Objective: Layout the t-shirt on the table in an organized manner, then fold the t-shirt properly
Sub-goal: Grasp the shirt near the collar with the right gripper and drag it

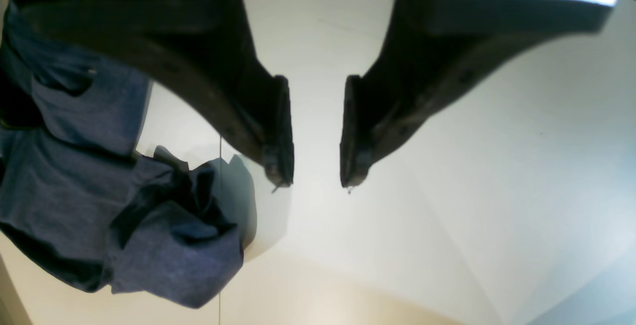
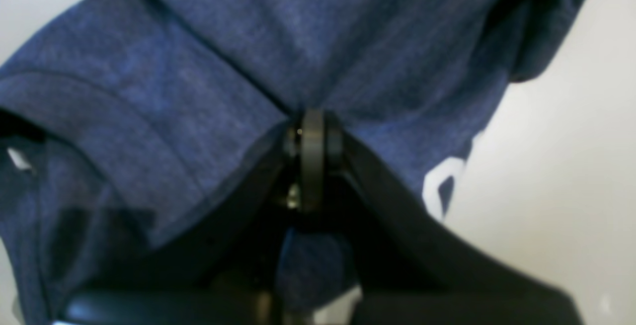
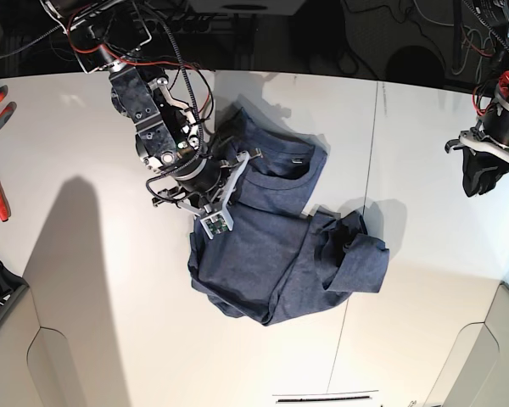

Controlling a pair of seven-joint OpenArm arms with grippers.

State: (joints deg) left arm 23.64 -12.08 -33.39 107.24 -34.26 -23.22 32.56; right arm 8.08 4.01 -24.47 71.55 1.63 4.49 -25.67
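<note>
Two arms, but only one of them is on the cloth. Our right gripper (image 3: 227, 182) has its jaws pressed together on a fold of the t-shirt (image 3: 276, 246), pinching the blue fabric near the collar side; in the right wrist view the cloth gathers into a crease exactly where the tips meet (image 2: 313, 131), and white lettering shows at about 4 o'clock from there.

Our left gripper (image 1: 316, 166) hangs with its jaws spread and nothing between them, only bare white table (image 1: 447, 191) beneath. In the base view it sits at the table's 3 o'clock edge (image 3: 483, 174), well apart from the shirt.

We find the t-shirt crumpled near the middle of the table, collar toward 12 o'clock and the bunched lower part running down toward 5 o'clock, so its long axis reads roughly 12 to 6, slightly skewed. One rumpled lump, a sleeve or hem corner we judge, though we cannot tell which, pokes out at the shirt's 3 o'clock side (image 3: 360, 254). In the left wrist view that same lump lies at about 8 o'clock from our open jaws (image 1: 189, 245).

We judge that lump to be the part nearest our left arm, which would have to travel toward 9 o'clock across the table to take it and draw the shirt flat against our right arm's hold
</note>
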